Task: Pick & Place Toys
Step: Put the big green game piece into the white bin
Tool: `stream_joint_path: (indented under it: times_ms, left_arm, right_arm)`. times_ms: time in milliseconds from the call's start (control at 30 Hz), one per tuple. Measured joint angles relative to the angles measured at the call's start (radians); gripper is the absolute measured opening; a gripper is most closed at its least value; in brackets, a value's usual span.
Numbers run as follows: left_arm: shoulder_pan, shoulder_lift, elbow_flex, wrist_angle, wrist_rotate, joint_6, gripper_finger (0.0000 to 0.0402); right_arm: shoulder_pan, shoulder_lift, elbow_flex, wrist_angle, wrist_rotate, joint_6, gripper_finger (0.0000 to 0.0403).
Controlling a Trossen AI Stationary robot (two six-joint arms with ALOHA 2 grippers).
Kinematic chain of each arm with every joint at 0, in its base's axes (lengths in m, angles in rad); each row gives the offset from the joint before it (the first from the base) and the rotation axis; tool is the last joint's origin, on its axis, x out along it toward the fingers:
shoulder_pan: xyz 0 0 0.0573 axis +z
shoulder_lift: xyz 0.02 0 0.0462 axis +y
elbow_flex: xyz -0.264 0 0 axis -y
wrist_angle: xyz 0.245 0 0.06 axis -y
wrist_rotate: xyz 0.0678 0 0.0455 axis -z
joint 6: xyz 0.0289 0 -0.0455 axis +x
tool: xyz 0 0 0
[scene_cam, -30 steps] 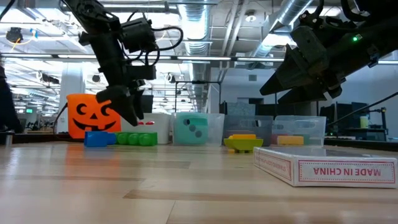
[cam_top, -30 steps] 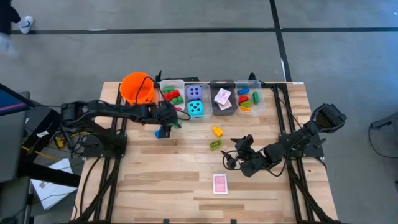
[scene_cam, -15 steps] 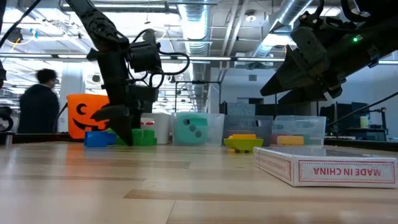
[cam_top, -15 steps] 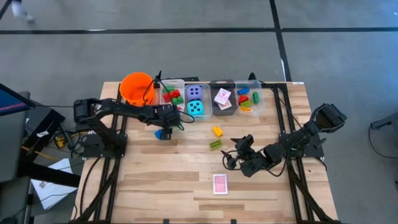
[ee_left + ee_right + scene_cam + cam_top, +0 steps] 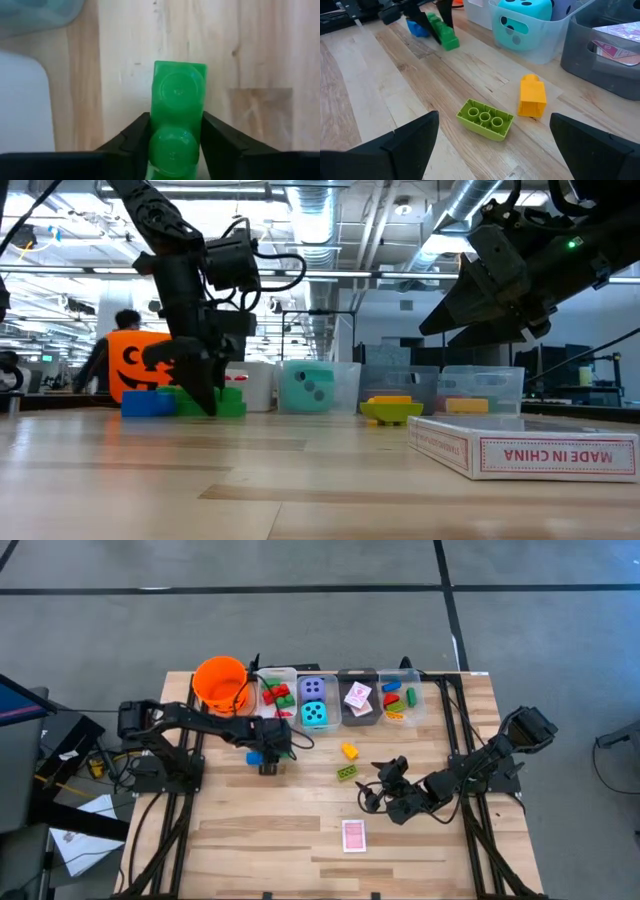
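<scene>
Green plastic, a two-stud brick [image 5: 177, 122] lies on the wooden counter [image 5: 270, 830] with the left hand [image 5: 176, 142] down around it, one dark finger [image 5: 136, 137] pressed on each side, pinching it just in front of the clear bins. A blue brick [image 5: 147, 402] sits touching or just beside it, toward the orange pumpkin bucket [image 5: 221, 683]. Behind stands the row of bins [image 5: 281, 675], holding red and green bricks [image 5: 276, 694], a purple die [image 5: 313, 688] and a teal die [image 5: 316, 714], pink-backed cards [image 5: 358, 697], and more mixed bricks [image 5: 397, 699]. Near the counter's middle lie a yellow brick [image 5: 532, 95] and a lime-green brick [image 5: 485, 118], close together but apart. The right hand [image 5: 378, 792] hovers spread just beside them, holding nothing. A card pack [image 5: 353, 835] lies flat near the front edge. A person [image 5: 108, 358] shows in the room beyond.
</scene>
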Motion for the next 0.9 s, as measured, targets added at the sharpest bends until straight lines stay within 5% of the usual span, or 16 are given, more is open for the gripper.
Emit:
stream_joint_path:
  times_ms: [233, 433, 733, 900]
  left_arm:
    - [-0.085, -0.003, 0.006, 0.025, -0.009, -0.038, 0.0126]
    - [-0.158, -0.046, 0.058, 0.217, -0.031, -0.055, 0.0126]
    - [-0.080, -0.250, 0.073, 0.305, -0.428, -0.034, 0.0126]
    - [0.051, -0.325, 0.075, 0.319, -0.465, -0.081, 0.0126]
  right_arm:
    - [0.000, 0.000, 0.000, 0.000, 0.000, 0.000, 0.0374]
    - [0.000, 0.000, 0.000, -0.001, 0.000, 0.000, 0.0374]
    - [-0.001, 0.000, 0.000, -0.015, 0.004, 0.010, 0.0374]
    - [-0.001, 0.000, 0.000, -0.014, 0.007, 0.010, 0.0374]
